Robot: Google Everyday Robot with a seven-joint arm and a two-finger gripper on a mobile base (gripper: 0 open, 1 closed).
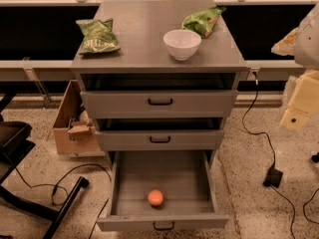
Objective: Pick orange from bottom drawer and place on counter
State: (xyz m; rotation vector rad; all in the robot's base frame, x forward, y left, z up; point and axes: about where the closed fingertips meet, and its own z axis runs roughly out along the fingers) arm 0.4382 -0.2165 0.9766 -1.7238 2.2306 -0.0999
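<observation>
The desk (144,24) is a flat grey rectangular top. Three items rest directly on it. A green snack bag (97,36) lies flat at the left side. A white bowl (182,44) stands upright near the front, right of centre. A second green snack bag (203,20) lies behind the bowl, at the right edge. The gripper (296,116) hangs right of the desk, apart from it.

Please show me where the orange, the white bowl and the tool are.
orange (155,198), camera view, centre of the fruit
white bowl (182,52), camera view, outer wall
tool (294,118), camera view, pale lower end at right edge
</observation>
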